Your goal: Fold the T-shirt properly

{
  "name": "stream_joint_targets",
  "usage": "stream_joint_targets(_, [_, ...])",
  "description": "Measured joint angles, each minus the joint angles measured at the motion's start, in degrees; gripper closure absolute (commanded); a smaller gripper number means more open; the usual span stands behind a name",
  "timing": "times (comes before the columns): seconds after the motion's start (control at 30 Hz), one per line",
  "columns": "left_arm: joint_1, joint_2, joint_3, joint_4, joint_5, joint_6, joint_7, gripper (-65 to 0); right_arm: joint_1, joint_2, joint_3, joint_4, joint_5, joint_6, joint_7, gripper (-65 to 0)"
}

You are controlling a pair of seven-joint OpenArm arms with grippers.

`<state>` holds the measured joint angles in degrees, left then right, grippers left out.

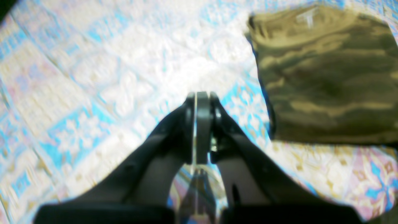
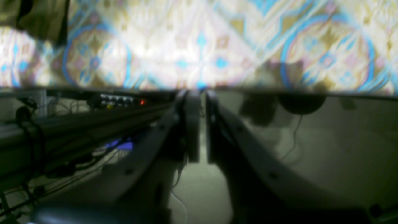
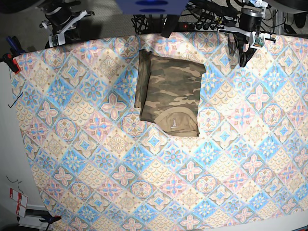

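Base view: T-shirt (image 3: 169,94) lies as a compact folded rectangle on the far-centre part of the tablecloth (image 3: 144,183), neck opening and small label facing the near edge, sleeves tucked out of sight. One long edge on the view's left shows a slightly offset under-layer, so the stack is not perfectly square. Judgement: folding looks essentially finished; at most a tidy of that offset edge remains. Neither arm touches the cloth. Left gripper (image 3: 243,57) hangs near the table's far edge, on the view's right, well apart from the shirt; left wrist view shows its jaws pressed together on nothing, with the folded shirt lying off to one side over bare tablecloth. Right gripper (image 3: 57,39) sits beyond the far left corner of the table; right wrist view shows its jaws nearly together with only a thin slit between them, nothing held, pointing past the table edge toward the floor. Both wrist views are blurred, so fine detail is unreliable. Surface: table fully covered by a pastel blue, pink and tan diamond-and-flower tablecloth, lying flat. A red clamp (image 3: 10,60) sits at the left edge. Room: grey floor, cable bundle (image 3: 211,14) and dark equipment behind the far edge, a dim power strip with a red light in the right wrist view.
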<state>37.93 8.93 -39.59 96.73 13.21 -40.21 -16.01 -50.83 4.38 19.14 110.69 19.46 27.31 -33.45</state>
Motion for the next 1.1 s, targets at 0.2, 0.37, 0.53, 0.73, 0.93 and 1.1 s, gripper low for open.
stream_joint_targets(0.2, [1.95, 0.00, 0.02, -2.64, 2.16, 0.00, -0.94, 0.0, -1.95, -0.76, 0.00, -0.87, -0.02, -0.22, 0.66, -3.5])
stream_joint_targets(0.37, [4.00, 0.00, 0.13, -3.96, 2.25, 0.28, -0.94, 0.0, -1.77, -4.28, 0.02, -3.02, -7.72, -0.15, 1.18, -3.5])
stream_joint_targets(0.53, [4.96, 0.07, 0.28, -6.91, 3.26, 0.26, -0.98, 0.0, -1.68, -9.44, -0.17, -9.11, -16.65, 0.63, 6.80, -3.5])
stream_joint_targets(0.73, [4.92, 0.09, 0.37, -12.96, 9.07, 0.31, -1.51, 0.0, -1.46, -9.75, -0.11, -17.46, -17.33, 0.22, 11.76, -3.5])
stream_joint_targets(0.93, [4.55, -0.09, -0.04, -22.40, 14.91, 0.44, -9.68, 0.0, -0.28, -9.75, -0.09, -27.54, -17.14, 0.20, 17.16, -3.5])
stream_joint_targets(1.1, [4.68, 0.11, -0.02, -26.67, 18.73, 0.31, -9.86, 0.0, 4.17, -9.46, -0.09, -36.63, -17.40, 0.68, 19.63, -3.5])
